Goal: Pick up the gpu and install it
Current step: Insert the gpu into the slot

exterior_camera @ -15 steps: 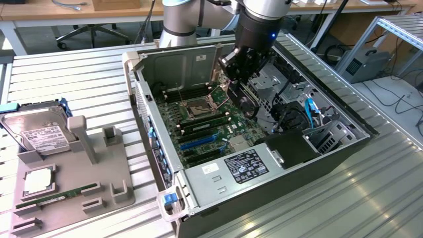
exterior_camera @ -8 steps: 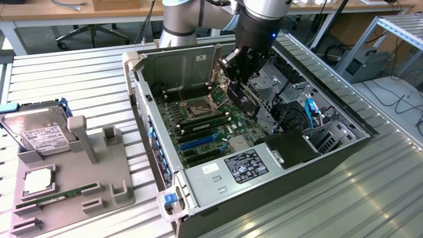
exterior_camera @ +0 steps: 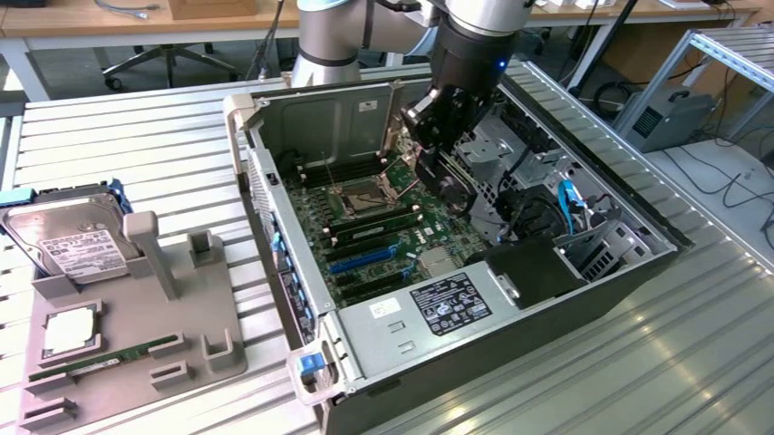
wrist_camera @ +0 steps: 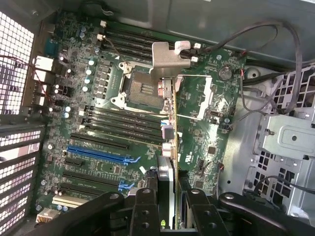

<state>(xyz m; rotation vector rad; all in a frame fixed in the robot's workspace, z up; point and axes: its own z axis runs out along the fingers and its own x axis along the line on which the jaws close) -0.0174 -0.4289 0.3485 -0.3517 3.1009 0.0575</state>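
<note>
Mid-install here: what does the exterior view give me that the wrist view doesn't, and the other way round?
Exterior view: the whole open computer case on the slatted table, and on the exterior view's left a grey tray with a hard drive and a memory stick.
Wrist view: the graphics card edge-on, clamped in the pincer, lying crosswise to the slots, its metal bracket in front of the processor socket.
Both: the motherboard with its blue slot.

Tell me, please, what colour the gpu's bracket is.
The bracket is silver-grey; the wrist view shows it best.
</note>
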